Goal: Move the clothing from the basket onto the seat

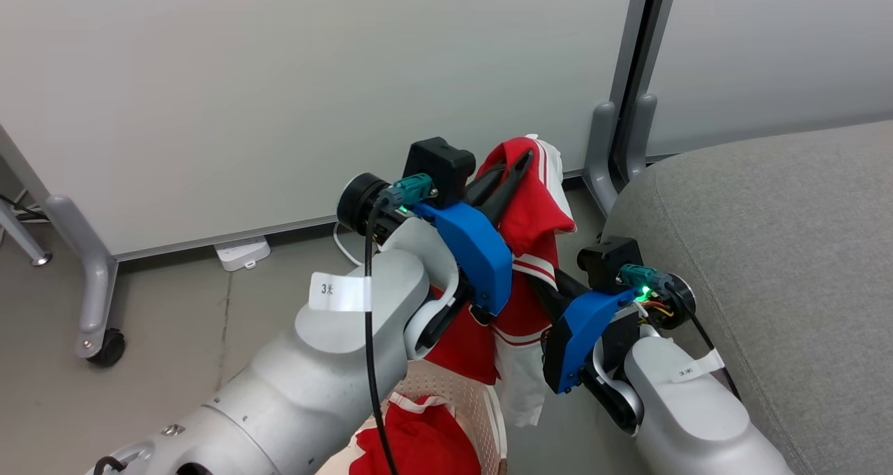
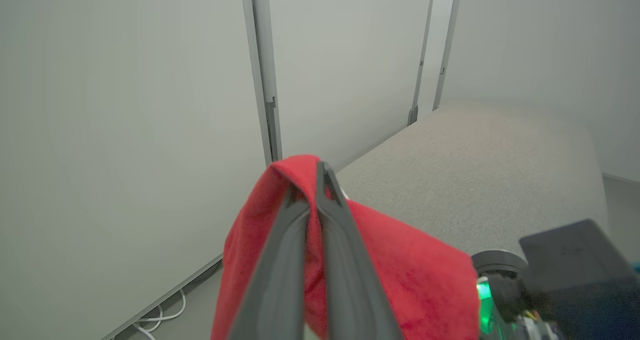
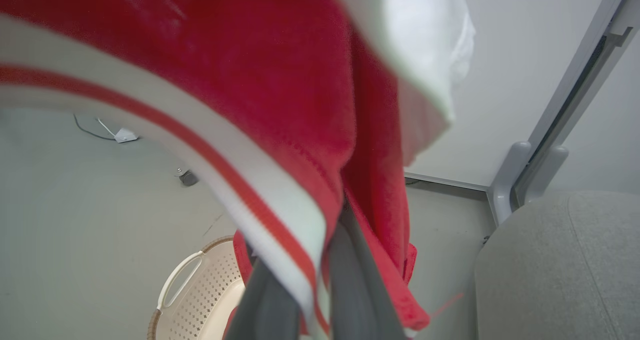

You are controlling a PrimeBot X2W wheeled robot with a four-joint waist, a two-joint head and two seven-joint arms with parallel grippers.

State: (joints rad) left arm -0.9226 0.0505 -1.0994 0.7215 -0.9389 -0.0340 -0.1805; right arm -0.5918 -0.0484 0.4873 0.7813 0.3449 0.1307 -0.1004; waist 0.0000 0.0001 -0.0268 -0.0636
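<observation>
So the jersey (image 1: 534,210) is soft and floppy: left gripper (image 2: 312,185) and right gripper (image 3: 330,240) both pinch it tight, bunched folds probably hold best.

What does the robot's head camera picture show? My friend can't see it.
The robot's left claw and right claw hold a red jersey with white stripes up in the air. Below it, another red garment lies in a cream laundry basket, and a big grey seat stands on the right.

Both arms up front, forearms side by side. Left gripper (image 1: 522,162) high, pinched on the jersey (image 1: 537,210); right gripper (image 3: 327,245) lower, clamped there too.
</observation>
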